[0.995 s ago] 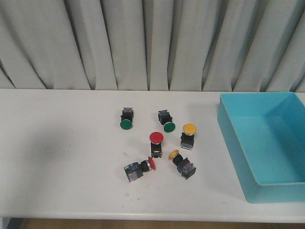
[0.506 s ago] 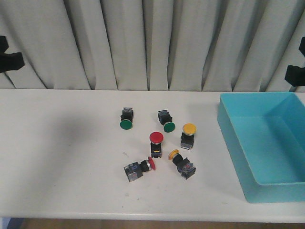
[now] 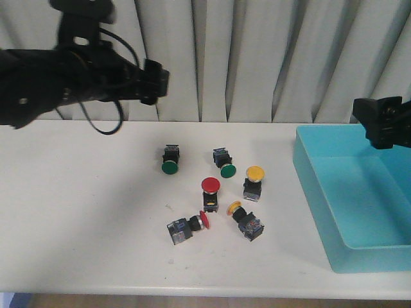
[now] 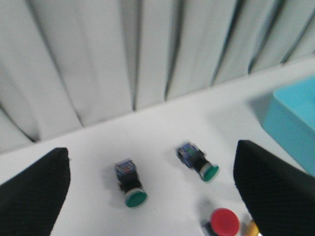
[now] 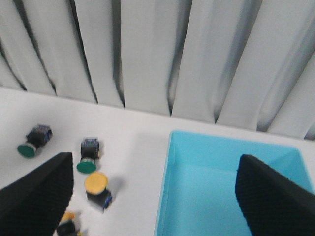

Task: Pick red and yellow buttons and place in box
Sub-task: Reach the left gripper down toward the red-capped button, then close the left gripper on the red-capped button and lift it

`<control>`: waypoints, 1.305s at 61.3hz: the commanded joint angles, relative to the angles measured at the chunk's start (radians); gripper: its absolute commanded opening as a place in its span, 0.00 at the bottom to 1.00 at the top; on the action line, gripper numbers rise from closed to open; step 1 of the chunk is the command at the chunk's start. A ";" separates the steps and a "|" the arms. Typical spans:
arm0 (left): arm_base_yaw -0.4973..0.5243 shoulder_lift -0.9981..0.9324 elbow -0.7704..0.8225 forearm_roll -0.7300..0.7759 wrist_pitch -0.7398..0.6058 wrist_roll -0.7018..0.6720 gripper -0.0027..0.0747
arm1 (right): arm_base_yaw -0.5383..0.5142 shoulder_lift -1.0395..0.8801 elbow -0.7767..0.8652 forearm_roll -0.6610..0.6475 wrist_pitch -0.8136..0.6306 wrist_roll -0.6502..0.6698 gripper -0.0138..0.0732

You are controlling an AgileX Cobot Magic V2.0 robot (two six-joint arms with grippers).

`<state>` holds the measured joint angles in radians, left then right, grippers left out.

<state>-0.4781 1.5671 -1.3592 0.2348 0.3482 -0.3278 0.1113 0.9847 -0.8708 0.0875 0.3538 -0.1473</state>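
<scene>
Moved: both arms have swung in above the table point(image 3: 83, 212)
Left gripper point(image 4: 150, 196): jaws spread, empty
Right gripper point(image 5: 152, 201): jaws spread, empty
Buttons point(image 3: 210, 186): left of box point(image 3: 321, 192)

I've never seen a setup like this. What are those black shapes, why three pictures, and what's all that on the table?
It is one moment seen by three cameras. The front view looks over a white table. The black shapes are the robot's two arms: the left gripper high by the curtain, the right gripper over the turquoise box. The other two pictures come from cameras on the wrists; the dark wedges at their lower corners are the open fingers. On the table lie six push-button switches: two green-capped, two red, two yellow. Nothing is held, and the box looks empty.
</scene>
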 commanded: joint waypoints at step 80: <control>-0.140 0.622 -0.460 -0.197 0.337 0.101 0.79 | 0.024 0.050 -0.034 0.022 -0.046 -0.004 0.84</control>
<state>-0.6151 2.2436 -1.7886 0.0457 0.7172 -0.2264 0.1322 1.0458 -0.8708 0.1033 0.3741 -0.1473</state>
